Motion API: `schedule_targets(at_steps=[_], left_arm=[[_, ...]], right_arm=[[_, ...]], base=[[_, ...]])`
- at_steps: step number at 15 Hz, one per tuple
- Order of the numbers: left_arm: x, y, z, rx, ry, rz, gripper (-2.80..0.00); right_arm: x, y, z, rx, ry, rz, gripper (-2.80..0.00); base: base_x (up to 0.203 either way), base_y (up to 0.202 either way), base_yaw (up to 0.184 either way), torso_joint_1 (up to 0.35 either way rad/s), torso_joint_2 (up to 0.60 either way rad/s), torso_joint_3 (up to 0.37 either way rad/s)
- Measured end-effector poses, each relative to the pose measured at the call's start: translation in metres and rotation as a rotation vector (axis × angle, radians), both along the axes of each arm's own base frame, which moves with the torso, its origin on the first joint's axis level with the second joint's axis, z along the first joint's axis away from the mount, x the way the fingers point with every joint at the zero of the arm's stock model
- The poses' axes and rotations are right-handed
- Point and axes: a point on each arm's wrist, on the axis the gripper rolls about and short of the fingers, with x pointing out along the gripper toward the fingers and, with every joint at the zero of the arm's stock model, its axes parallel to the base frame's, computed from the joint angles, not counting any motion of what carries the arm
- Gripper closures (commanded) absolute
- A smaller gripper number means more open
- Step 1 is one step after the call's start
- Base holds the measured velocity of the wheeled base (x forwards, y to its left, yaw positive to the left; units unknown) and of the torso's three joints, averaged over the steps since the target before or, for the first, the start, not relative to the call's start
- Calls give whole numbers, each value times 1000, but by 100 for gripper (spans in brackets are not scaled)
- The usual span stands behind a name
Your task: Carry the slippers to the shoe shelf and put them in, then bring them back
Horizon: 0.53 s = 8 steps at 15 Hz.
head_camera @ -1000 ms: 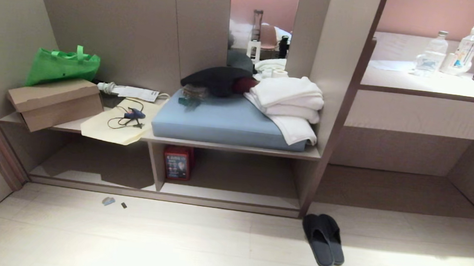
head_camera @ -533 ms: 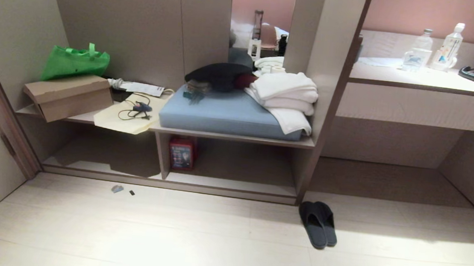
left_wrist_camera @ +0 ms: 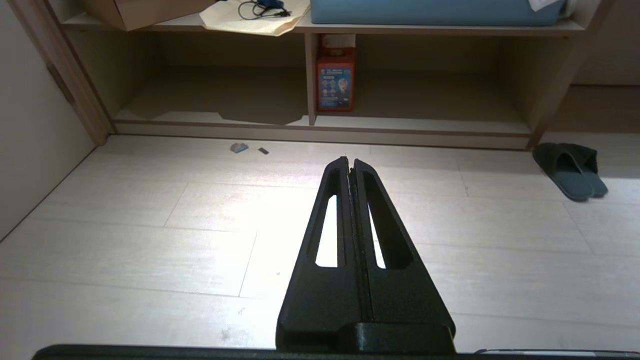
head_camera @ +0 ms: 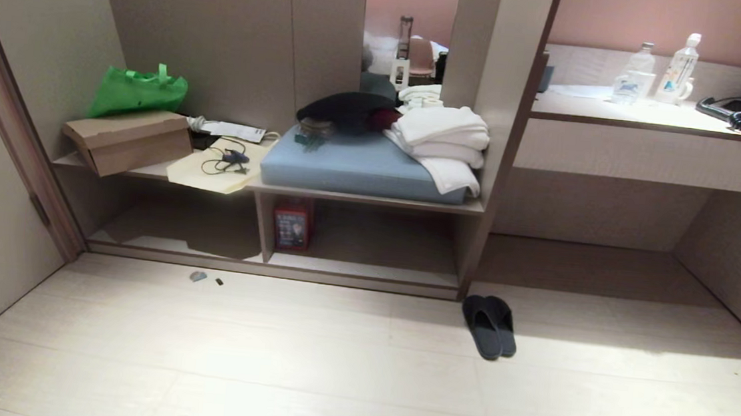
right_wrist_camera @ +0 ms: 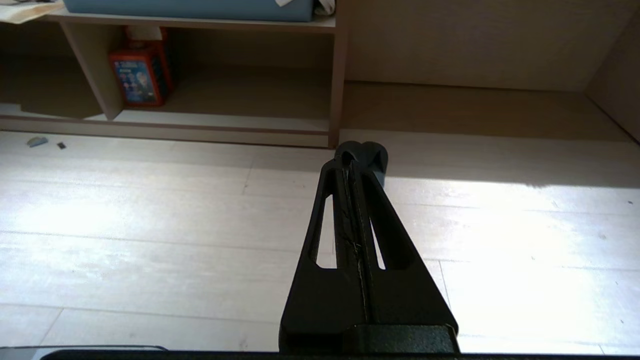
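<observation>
Both hands, left hand (left_wrist_camera: 350, 161) and right hand (right_wrist_camera: 348, 156), pressed together, empty; approach slippers (head_camera: 489, 325) squarely, spread fingers before reaching, then shoe shelf (head_camera: 365, 269).

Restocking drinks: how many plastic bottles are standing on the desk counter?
2. One clear bottle and a taller bottle with a white cap stand side by side on the desk counter. Others may lie outside the view.

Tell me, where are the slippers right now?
In the head view the slippers lie side by side on the pale floor, right of centre, just in front of the upright panel at the right end of the shoe shelf.
</observation>
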Motion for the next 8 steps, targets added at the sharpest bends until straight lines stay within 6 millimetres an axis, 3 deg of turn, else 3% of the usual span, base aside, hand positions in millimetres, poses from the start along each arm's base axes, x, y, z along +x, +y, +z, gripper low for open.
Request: schedule_targets(at_steps=[2, 8], left_arm=[[0, 0, 0, 3, 0, 0, 0], [0, 0, 0, 6, 2, 0, 0]], right_arm=[[0, 0, 0, 0, 0, 1, 0], [0, 0, 0, 1, 0, 1, 0]], base=[[-167, 0, 1, -1, 1, 1], [0, 0, 0, 0, 0, 0]])
